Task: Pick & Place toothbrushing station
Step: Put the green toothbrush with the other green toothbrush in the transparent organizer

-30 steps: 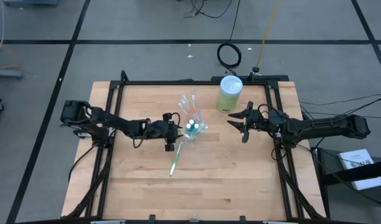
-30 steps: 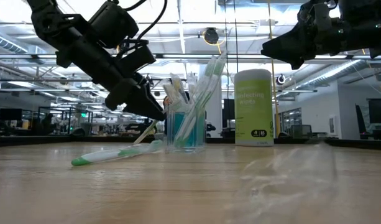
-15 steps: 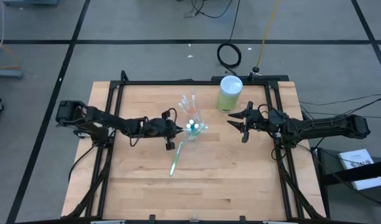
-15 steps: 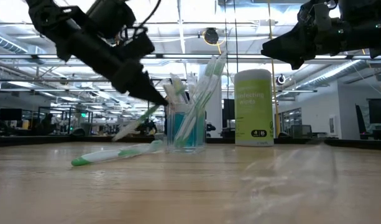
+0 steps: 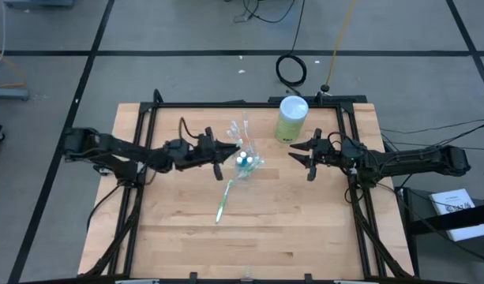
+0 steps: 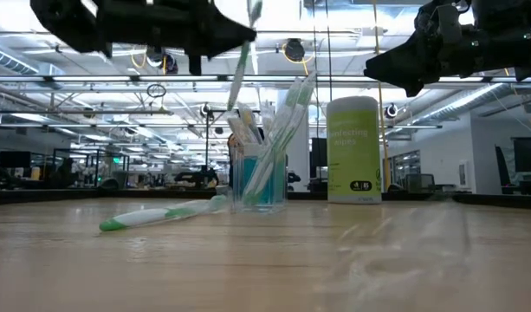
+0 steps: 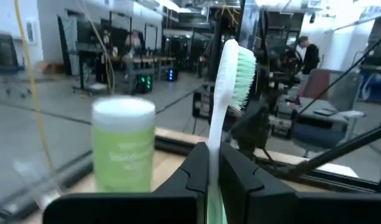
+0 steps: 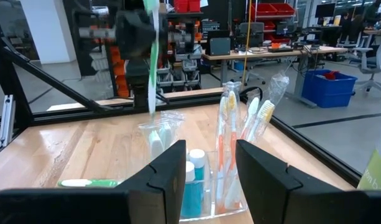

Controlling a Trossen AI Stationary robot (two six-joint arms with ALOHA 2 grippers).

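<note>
A clear plastic cup [image 5: 245, 160] [image 6: 259, 178] [image 8: 202, 180] stands mid-table. In it are white-capped tubes and several wrapped toothbrushes, orange-white and green-white. My left gripper [image 5: 227, 150] [image 6: 243, 36] [image 7: 213, 155] hovers just left of the cup, above its rim, shut on a green-white toothbrush [image 6: 239, 69] [image 7: 230, 68]. A second green-white toothbrush [image 5: 223, 201] [image 6: 161, 214] lies flat on the table nearer the front edge. My right gripper [image 5: 306, 162] [image 8: 210, 149] waits open to the right of the cup, in the air. My left gripper pinches the toothbrush's handle [image 7: 214, 163] between its two fingers, a little below the neck. The fingers reach in level from the table's left and lie across the brush. The brush stands nearly upright, bristle head [image 7: 240, 71] up, lower end [image 6: 231, 106] hanging clear of the table.
A lime-green canister with a white lid [image 5: 291, 118] [image 6: 353, 149] [image 7: 123, 146] stands behind and right of the cup, near the far edge. A black frame [image 5: 249, 103] runs round the wooden table. Bare wood lies toward the front.
My left gripper has shut on a toothbrush that lay beside the cup and has risen, tipping from slanting down to level. The brush has come off the table and swung from slanting to nearly upright, head up. The other brush stayed on the table.
</note>
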